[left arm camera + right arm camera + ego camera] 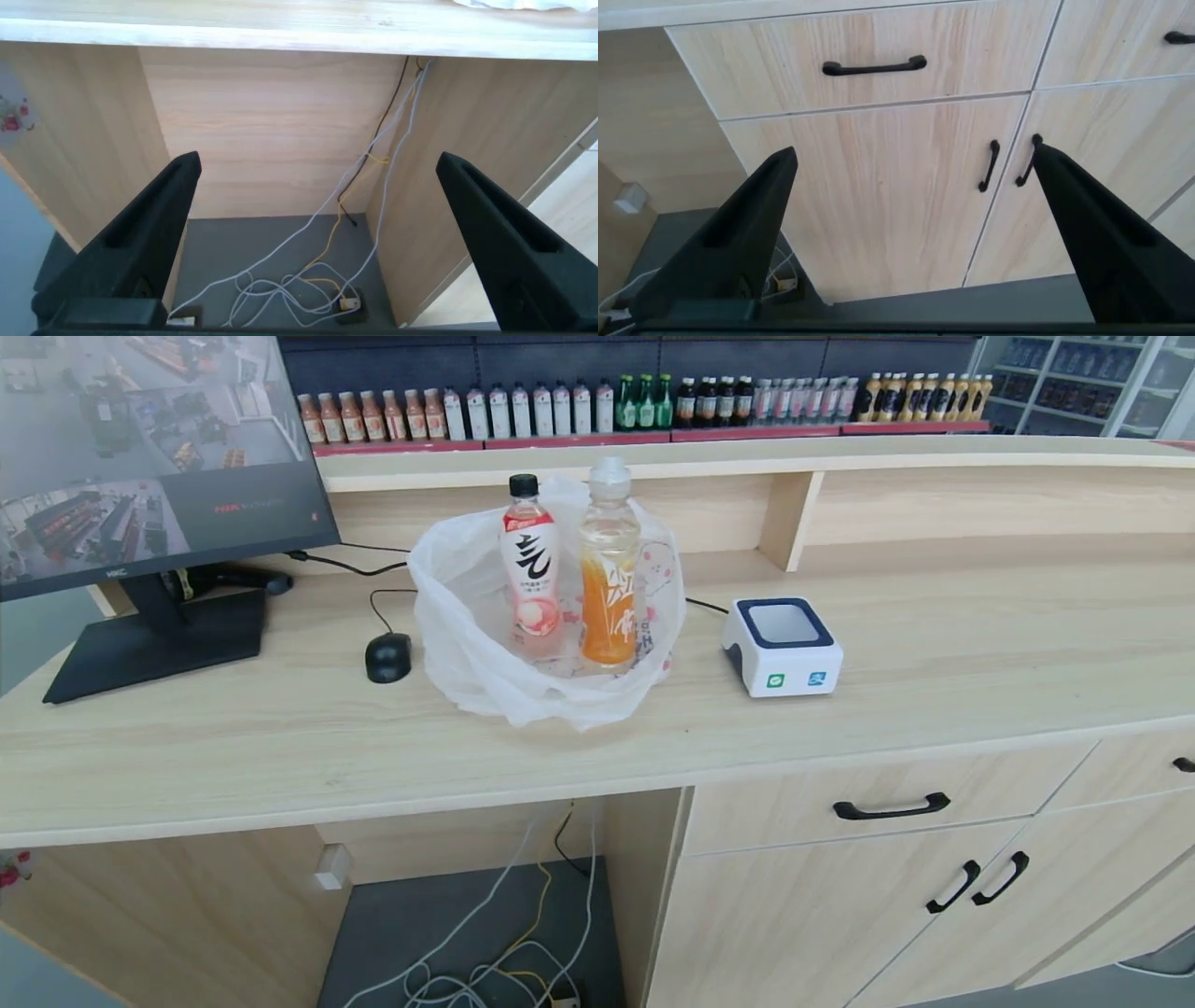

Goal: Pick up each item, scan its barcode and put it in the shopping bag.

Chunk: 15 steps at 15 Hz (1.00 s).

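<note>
A white plastic shopping bag (467,644) stands open on the wooden counter (934,663), in the middle. Two bottles stand upright inside it: a pink drink bottle (530,569) with a black cap and, to its right, an orange drink bottle (608,569) with a clear cap. A white box scanner (781,646) with a dark-rimmed window sits to the right of the bag. My left gripper (318,201) is open, held above the counter's height, its camera facing the recess under the counter. My right gripper (915,201) is open too, held above the counter's height, its camera facing the cabinet doors (906,196).
A monitor (140,457) on a black stand fills the counter's left end, with a black mouse (388,657) beside the bag. A raised shelf (747,462) runs behind. Below are a drawer (892,806), cabinet handles (976,882) and loose cables (308,271) on the floor.
</note>
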Motion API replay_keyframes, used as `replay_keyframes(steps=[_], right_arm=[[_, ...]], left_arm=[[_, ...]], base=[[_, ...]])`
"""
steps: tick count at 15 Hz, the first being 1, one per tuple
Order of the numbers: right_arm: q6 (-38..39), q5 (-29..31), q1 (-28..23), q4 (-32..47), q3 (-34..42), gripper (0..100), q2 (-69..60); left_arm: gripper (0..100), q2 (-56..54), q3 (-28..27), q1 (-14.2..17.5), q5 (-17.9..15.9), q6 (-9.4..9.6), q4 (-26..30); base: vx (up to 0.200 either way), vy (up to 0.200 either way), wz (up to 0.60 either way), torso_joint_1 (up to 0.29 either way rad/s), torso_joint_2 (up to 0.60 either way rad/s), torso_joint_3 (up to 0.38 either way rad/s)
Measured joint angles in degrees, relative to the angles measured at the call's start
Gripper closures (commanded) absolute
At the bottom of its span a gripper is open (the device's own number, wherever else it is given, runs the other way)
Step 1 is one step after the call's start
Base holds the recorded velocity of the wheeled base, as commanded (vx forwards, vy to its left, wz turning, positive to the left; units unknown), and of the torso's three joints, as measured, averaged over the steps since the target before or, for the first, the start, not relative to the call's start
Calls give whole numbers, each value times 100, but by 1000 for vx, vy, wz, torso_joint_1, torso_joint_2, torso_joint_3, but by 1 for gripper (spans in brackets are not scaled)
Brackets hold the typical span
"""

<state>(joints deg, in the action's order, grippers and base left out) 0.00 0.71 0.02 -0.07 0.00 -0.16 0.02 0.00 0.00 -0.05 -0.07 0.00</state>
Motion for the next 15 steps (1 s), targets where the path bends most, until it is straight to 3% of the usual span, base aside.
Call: replay_keyframes(steps=[4, 13, 15], right_arm=[[68, -2, 20, 7, -2, 0, -5], [68, 0, 11, 0, 0, 0, -2], [68, 0, 11, -2, 0, 0, -2]], left_arm=[[0, 0, 0, 0, 5, 0, 2], [0, 0, 0, 0, 5, -6, 0], [0, 0, 0, 0, 5, -6, 0]], base=[[0, -200, 150, -120, 234, 105], [0, -200, 0, -6, 17, 9], [0, 0, 0, 0, 0, 0]])
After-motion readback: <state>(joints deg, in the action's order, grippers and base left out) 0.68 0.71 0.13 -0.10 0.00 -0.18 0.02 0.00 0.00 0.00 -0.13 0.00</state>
